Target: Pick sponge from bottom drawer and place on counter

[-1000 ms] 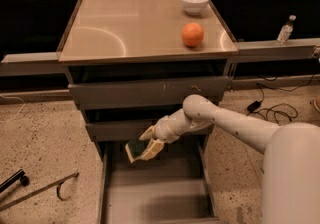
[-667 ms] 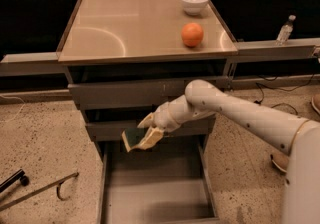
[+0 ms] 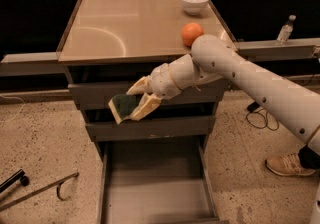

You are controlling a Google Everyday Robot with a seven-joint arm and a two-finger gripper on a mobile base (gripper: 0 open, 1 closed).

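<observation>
My gripper (image 3: 134,102) is shut on the sponge (image 3: 123,105), a dark green pad with a pale edge. It holds the sponge in the air in front of the upper drawer fronts, above the bottom drawer (image 3: 155,188), which stands pulled out with a bare flat floor. The counter (image 3: 125,23) lies just above and behind the gripper, a beige-grey top with a faint arc mark on its left side.
An orange ball (image 3: 192,33) and a white bowl (image 3: 194,1) sit on the counter's right side. My white arm (image 3: 250,80) reaches in from the right. A water bottle (image 3: 285,29) stands on the right ledge. A dark tool (image 3: 30,188) lies on the floor at left.
My gripper has lifted the sponge up from just above the open bottom drawer to the height of the upper drawer fronts, and the arm has swung higher.
</observation>
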